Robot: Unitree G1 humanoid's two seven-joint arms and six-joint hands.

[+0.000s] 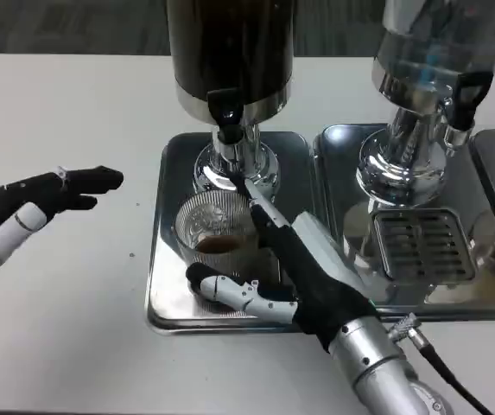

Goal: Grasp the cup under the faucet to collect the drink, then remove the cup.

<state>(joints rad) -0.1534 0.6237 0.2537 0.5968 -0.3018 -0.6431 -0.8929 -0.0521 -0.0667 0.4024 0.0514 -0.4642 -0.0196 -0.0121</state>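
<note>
A clear ribbed glass cup (pixel 215 232) stands on the steel drip tray (pixel 165 259), right below the black faucet (pixel 226 117) of the dark drink dispenser (pixel 230 52). A little brown drink lies in the cup's bottom. My right hand (pixel 303 277) is open around the cup, not yet gripping it: its fingers (pixel 260 212) run along the cup's right side and its thumb (pixel 234 290) lies across the near side. My left hand (pixel 31 212) hovers open over the table at the left, fingers apart, well away from the tray.
A second dispenser (pixel 437 52) with a clear tank stands to the right on its own tray with a slotted grate (pixel 422 246). A black cable (pixel 446 372) trails from my right wrist. Bare white table (pixel 66 328) lies left of and in front of the trays.
</note>
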